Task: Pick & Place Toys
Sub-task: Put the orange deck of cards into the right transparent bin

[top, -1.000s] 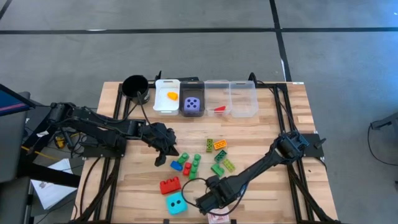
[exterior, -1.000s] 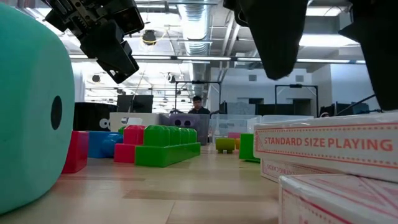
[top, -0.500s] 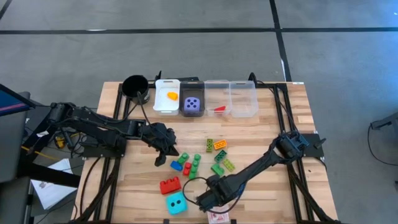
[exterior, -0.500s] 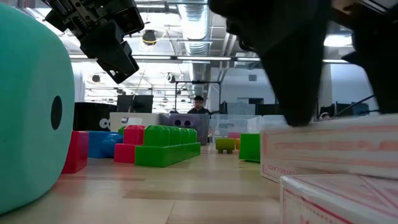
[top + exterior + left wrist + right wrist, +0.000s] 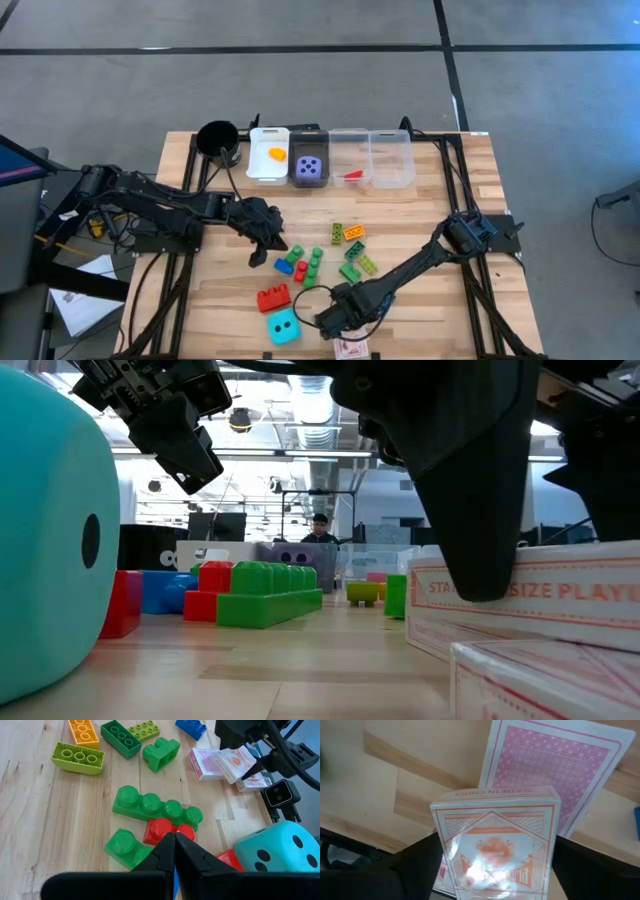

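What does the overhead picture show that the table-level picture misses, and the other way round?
Only the overhead view shows the black round cup and the row of bins from above, with an orange piece in the white one, plus both whole arms. Only the table-level view shows the print on the card box under the right gripper, and a person in the room behind. Both show the cyan die, the red brick, the green brick and the left gripper.

You see a cyan die (image 5: 280, 846) with dark dots, red-and-white patterned card packs (image 5: 495, 845), green bricks (image 5: 155, 807), a red brick (image 5: 165, 830) and an orange brick (image 5: 84, 731).
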Motion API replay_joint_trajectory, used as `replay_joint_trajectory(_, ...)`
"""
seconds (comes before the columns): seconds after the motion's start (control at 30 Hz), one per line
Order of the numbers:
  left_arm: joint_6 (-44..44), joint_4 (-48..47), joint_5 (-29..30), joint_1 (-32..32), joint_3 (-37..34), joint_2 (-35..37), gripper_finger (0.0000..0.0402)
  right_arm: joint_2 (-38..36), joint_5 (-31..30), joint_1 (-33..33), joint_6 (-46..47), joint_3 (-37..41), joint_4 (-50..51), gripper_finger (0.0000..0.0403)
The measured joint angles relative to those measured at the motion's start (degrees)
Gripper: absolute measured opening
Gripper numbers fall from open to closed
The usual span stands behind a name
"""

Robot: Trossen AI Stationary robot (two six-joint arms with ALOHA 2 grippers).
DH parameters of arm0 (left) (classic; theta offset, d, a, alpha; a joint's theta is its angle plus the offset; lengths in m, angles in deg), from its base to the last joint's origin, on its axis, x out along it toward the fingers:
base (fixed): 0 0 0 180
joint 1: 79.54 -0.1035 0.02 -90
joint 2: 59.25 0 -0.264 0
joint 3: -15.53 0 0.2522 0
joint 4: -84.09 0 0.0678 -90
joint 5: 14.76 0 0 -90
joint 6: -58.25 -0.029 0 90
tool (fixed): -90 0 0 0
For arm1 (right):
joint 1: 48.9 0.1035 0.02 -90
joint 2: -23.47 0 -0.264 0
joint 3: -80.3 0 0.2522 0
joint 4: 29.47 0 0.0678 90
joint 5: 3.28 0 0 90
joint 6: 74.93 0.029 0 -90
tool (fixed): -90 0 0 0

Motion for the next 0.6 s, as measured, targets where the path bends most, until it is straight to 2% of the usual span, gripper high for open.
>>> replay_joint_trajectory(0.1,-0.02,0.00,0.02,0.00,0.00,0.00,0.0001,-0.02,-0.02,-0.42,-0.41,0.00,-0.15,0.0298)
replay_joint_trajectory(0.4,-0.07,0.00,0.02,0.00,0.00,0.00,0.0000,0.04,-0.88,-1.10,-2.80,-1.99,-0.23,0.0297)
replay_joint_trajectory(0.6,-0.11,0.00,0.04,0.00,0.00,0.00,0.0000,0.04,-4.58,-1.09,-2.78,-8.46,7.61,0.0297)
